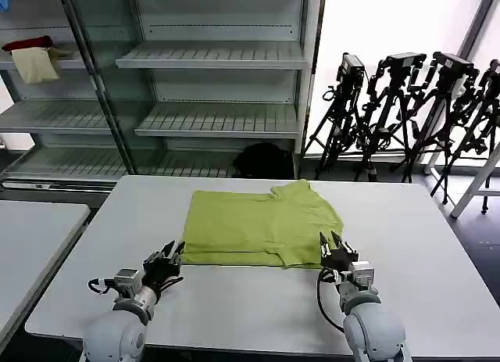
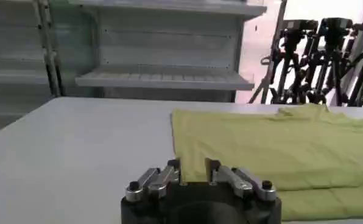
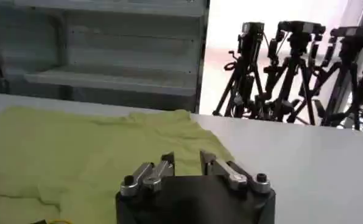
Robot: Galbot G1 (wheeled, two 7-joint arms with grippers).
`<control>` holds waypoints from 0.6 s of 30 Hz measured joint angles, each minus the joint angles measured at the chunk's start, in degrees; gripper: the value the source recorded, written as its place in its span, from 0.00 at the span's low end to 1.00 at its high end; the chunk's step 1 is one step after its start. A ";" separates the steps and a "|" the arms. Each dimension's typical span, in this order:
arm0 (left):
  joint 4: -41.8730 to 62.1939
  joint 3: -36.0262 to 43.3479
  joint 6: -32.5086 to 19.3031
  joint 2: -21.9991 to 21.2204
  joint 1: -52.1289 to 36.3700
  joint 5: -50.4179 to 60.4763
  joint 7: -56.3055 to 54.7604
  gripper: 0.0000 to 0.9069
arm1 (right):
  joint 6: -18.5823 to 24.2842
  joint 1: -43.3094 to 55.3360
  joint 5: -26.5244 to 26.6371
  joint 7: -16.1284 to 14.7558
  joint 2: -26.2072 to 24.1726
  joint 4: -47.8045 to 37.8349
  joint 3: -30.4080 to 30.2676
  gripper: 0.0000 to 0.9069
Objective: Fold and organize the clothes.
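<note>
the lime-green t-shirt (image 1: 262, 225) lies flat on the white table (image 1: 422, 245), folded to a rough rectangle, with one sleeve sticking out at its far right corner. it is in the middle of the table, a little to the far side.

the left gripper (image 1: 173, 252) is low over the table at the near left corner of the shirt, its fingers spread apart with nothing between them. in the left wrist view the left gripper (image 2: 193, 172) points at the shirt's left edge, and the fingertips (image 2: 175, 165) are just at the cloth border (image 2: 279, 146).

the right gripper (image 1: 333, 242) is at the near right corner of the shirt, over the cloth edge. its fingers are also parted and hold nothing. in the right wrist view the right gripper (image 3: 187, 162) is above the green cloth (image 3: 78, 146).

behind the table stand metal shelves (image 1: 211, 57) and black tripods (image 1: 406, 104).
</note>
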 measured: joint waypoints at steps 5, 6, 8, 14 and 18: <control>-0.85 -0.58 0.11 0.39 1.00 -0.01 0.02 1.00 | -0.46 -2.40 1.65 -1.06 -0.94 1.77 1.44 1.00; -0.85 -0.59 0.27 0.47 1.31 0.03 0.06 1.00 | -0.50 -3.01 2.08 -1.16 -1.05 2.02 1.66 1.00; -0.78 -0.59 0.56 0.61 1.80 0.16 0.14 1.00 | -0.54 -4.20 2.84 -1.27 -1.22 2.30 2.12 1.00; -0.66 -0.27 1.28 0.53 2.59 0.64 0.68 1.00 | -0.39 -7.20 4.90 -1.36 -1.96 2.46 3.78 0.86; -0.64 -0.07 1.41 0.48 2.69 0.92 0.88 1.00 | -0.10 -8.12 5.78 -1.46 -2.12 2.34 4.49 0.62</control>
